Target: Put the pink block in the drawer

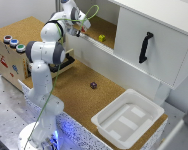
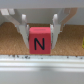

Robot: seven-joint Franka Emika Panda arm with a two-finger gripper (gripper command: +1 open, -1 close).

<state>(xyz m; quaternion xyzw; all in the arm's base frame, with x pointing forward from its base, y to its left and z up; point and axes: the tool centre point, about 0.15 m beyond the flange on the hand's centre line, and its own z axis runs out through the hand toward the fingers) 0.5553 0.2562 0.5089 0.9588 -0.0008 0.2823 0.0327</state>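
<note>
Although the pink block (image 2: 39, 41) sits between the two fingers of the gripper (image 2: 40, 30), the wrist view shows the fingers standing just beside its sides with the block resting on cork, so a firm clamp cannot be confirmed; the jaws are narrowly apart around it, touching or nearly so. In the exterior view the gripper (image 1: 82, 29) is at upper centre of the frame, reaching onto the cork shelf (image 1: 110, 30) inside the white cabinet, with the yellow block (image 1: 102, 38) close by toward the exterior view's right. Judged from this, the task is at the grasp stage: the block has not yet been lifted, and carrying it across and releasing it remain. The drawer (image 1: 68, 59), at left centre of the frame, appears pulled partly out of the wooden box (image 1: 9, 62), though the arm covers most of it and its contents cannot be seen. The white bin (image 1: 128, 119) at lower right holds nothing visible. A purple block (image 1: 93, 85) lies loose on the cork table (image 1: 79, 95) near centre frame, well apart from both containers.
</note>
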